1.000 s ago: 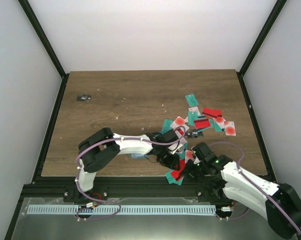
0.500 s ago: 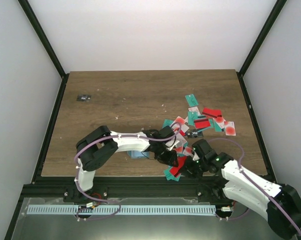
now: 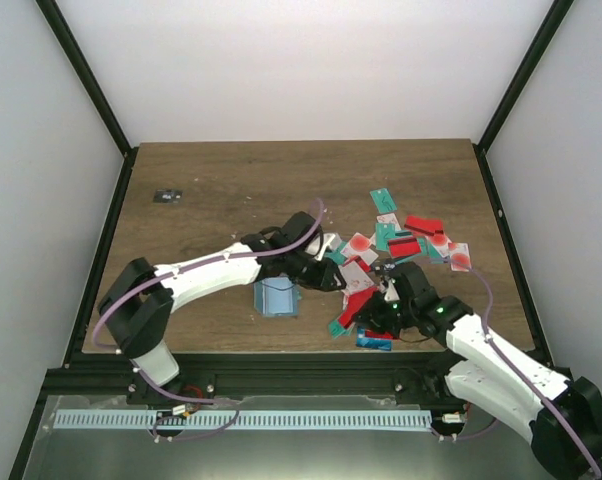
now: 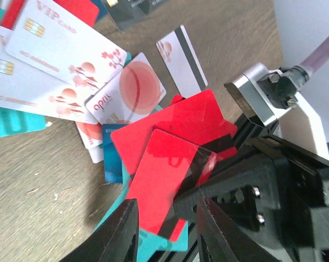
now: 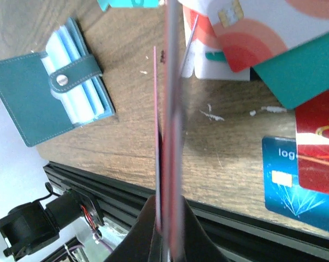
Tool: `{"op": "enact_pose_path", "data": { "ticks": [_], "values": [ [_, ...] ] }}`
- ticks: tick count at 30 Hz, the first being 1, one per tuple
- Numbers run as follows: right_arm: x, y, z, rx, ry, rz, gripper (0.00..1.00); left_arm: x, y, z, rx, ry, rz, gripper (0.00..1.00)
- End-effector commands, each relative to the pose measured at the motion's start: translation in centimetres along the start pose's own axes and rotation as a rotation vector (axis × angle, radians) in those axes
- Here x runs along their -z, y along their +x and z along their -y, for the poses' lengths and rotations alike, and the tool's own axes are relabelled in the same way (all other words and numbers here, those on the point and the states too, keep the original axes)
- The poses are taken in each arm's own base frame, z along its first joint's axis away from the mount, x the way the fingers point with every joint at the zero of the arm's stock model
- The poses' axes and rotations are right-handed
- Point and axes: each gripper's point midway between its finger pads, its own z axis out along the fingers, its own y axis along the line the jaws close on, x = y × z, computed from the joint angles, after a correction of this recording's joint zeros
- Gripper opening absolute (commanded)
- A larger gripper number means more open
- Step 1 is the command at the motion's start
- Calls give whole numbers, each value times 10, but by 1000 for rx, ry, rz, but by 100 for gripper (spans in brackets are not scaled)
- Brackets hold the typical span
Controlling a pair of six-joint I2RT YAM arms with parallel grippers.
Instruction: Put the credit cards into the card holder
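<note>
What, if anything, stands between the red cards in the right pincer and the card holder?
Nothing visible: only bare tabletop separates the red cards, clamped in the right pincer, from the card holder.

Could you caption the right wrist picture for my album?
Right claw pinches red cards edge-on, the open card holder lying nearby.

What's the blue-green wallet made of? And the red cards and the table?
The flat teal folding card holder looks like leather or fake leather: matte, stitched edges, a metal-looking snap. The shiny red rectangular cards look like glossy plastic; light glints off them. The brown table looks wooden, showing grain lines.
</note>
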Motion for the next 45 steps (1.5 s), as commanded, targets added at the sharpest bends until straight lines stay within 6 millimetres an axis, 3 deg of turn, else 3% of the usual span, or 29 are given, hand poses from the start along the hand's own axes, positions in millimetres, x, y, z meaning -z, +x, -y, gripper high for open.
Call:
{"op": "enact_pose_path", "data": {
  "ticks": [1,6,10,16,21,25,28,33,35,41,45],
  "values": [
    [20,-22,-42,95,-103,79,1,31,-5,-5,29,-50,60,33],
    [53,-42,-95,242,-249,179,1,79,-18,0,58,-24,175,39],
    [86,-51,-135,368,-374,254,1,124,-26,16,34,64,284,48],
    [116,-50,-172,501,-511,305,1,155,-25,31,25,234,354,57],
    [130,-46,-189,556,-608,300,1,162,-25,44,7,372,369,58],
    [137,-43,-197,579,-652,286,1,157,-28,40,9,392,368,57],
    [139,-41,-200,581,-669,278,1,150,-31,37,18,404,357,56],
    [138,-40,-200,574,-681,268,1,151,-36,51,3,513,352,51],
    [138,-40,-200,571,-682,266,1,150,-39,51,2,523,350,46],
    [136,-42,-198,560,-676,267,1,151,-41,55,-9,542,356,7],
    [132,-44,-195,549,-659,267,1,154,-40,58,-17,558,360,4]
  ]
}}
